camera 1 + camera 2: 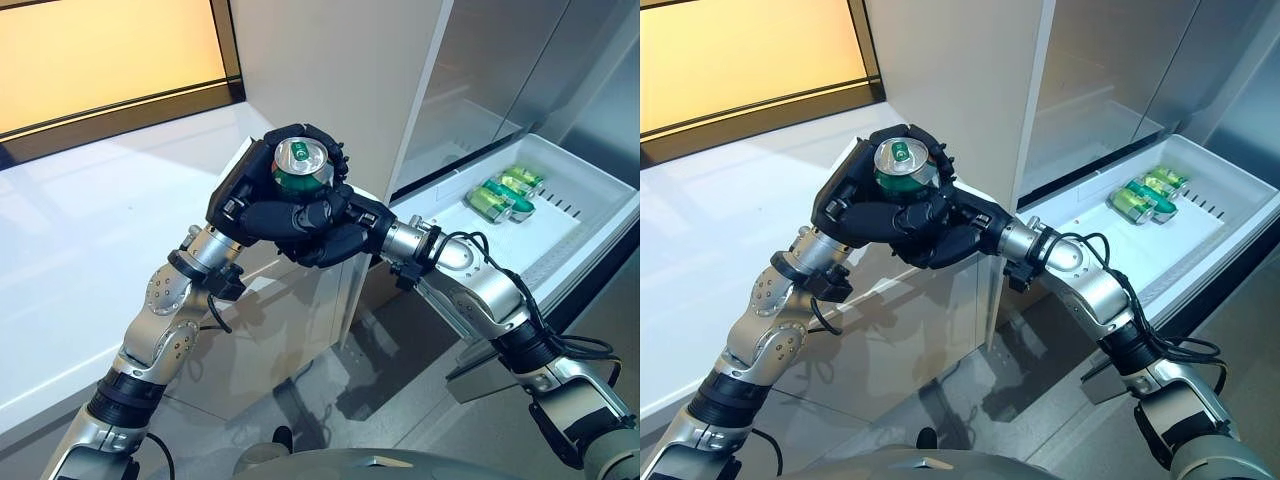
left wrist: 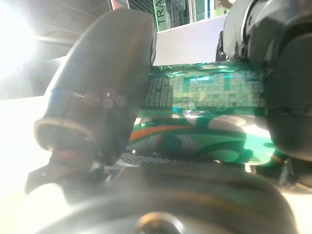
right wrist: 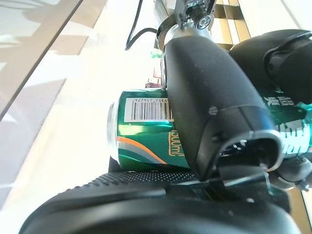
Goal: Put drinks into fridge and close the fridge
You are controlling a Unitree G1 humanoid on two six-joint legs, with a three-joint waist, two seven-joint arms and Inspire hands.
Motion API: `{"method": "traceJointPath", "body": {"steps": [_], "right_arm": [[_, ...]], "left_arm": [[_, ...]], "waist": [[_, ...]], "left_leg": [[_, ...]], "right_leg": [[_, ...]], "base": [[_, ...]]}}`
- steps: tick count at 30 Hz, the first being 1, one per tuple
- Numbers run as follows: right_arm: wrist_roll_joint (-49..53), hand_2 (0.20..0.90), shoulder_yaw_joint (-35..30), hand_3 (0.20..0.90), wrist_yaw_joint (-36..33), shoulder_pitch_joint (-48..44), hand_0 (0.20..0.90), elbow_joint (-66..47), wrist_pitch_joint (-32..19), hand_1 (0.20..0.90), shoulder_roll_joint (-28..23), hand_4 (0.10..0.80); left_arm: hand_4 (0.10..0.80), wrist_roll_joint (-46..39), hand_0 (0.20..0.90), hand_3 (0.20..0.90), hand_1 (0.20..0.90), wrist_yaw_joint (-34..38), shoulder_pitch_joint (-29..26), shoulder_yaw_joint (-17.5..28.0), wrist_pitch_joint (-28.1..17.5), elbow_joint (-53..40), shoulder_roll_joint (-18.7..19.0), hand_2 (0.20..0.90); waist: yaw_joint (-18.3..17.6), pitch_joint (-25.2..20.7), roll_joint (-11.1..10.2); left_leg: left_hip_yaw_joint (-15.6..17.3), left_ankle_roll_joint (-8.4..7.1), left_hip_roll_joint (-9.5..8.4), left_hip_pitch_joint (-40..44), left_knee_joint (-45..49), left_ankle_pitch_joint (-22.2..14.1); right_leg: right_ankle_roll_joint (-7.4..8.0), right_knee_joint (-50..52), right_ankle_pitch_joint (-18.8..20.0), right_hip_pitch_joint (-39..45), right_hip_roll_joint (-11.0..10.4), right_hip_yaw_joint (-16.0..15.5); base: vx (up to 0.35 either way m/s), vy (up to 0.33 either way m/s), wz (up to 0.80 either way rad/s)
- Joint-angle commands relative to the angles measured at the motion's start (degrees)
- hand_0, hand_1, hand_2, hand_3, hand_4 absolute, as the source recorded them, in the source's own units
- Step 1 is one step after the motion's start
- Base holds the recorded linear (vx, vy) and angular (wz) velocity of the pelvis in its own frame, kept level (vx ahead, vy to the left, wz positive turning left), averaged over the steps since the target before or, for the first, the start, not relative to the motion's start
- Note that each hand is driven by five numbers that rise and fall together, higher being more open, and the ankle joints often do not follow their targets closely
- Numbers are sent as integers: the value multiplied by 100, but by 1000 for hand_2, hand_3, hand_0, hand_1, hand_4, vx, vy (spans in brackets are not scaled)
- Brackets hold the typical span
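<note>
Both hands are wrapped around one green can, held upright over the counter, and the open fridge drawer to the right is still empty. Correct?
Not quite: the fridge drawer is not empty. The left eye view shows green cans already lying in it. The rest holds: the left hand and right hand both curl round one green can, upright, above the white counter.

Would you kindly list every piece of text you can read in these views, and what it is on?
"00ml": side of the green can, beginning hidden behind the right hand.
"TRA": green sign behind, cut off.
Barcode digits on the can: too small.
Cans in the drawer: print too small.
</note>
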Motion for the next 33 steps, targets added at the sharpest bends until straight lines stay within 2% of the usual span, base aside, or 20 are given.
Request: {"method": "traceJointPath", "body": {"steps": [1, 7, 16, 21, 25, 28, 33], "right_arm": [[690, 300, -371, 200, -256, -945, 300, -139, -601, 300, 489, 100], [666, 300, -542, 200, -476, -1012, 300, -157, -860, 300, 372, 100], [545, 300, -1044, 200, -908, -1104, 300, -455, -1278, 300, 142, 100], [589, 300, -1436, 200, -1002, -944, 300, -917, -1452, 300, 11, 100], [563, 300, -1611, 200, -1073, -836, 300, -1183, -1472, 300, -32, 100], [584, 300, -1822, 200, -1113, -673, 300, -1508, -1448, 300, -68, 100], [797, 300, -2110, 200, -1203, -473, 300, -1797, -1444, 300, -219, 100]], "left_arm": [[800, -25, 900, 900, 900, -156, -1191, -12, -768, -53, -127, 900], [800, 112, 900, 900, 900, 105, -1214, 126, -919, -41, -37, 900], [800, 216, 900, 900, 900, 456, -1052, 685, -1196, 34, 101, 900], [800, -284, 900, 900, 900, 632, -804, 1091, -1367, -27, 6, 900], [800, -685, 900, 900, 900, 555, -622, 1218, -1268, -27, -204, 900], [800, -1333, 900, 900, 900, 390, -348, 1292, -1040, -93, -516, 900], [800, -1687, 900, 900, 900, 136, -27, 1296, -583, -80, -727, 900]], "waist": [[-13, -527, 45], [-20, -538, 38], [-14, -593, 32], [-26, -619, 17], [-50, -621, 0], [-84, -617, -11], [-141, -588, -4]], "left_leg": [[-682, 82, -223, 231, 6, -796], [-677, 82, -227, 184, 6, -732], [-708, 75, -233, 150, 6, -732], [-730, 75, -239, 134, 6, -736], [-733, 78, -238, 134, 6, -739], [-723, 83, -233, 129, 6, -744], [-693, 93, -234, 141, 6, -759]], "right_leg": [[127, 71, 49, -158, 80, -134], [121, 72, 102, -202, 76, -136], [109, 75, 89, -228, 96, -119], [110, 76, 89, -249, 109, -83], [107, 83, 90, -261, 114, -67], [97, 87, 90, -275, 125, -32], [91, 96, 97, -291, 134, 5]], "base": [[0, 0, 0], [-18, 3, 0], [-5, 0, 0], [0, 0, 0], [0, 0, 0], [-12, -4, 0], [-15, 1, 0]]}}
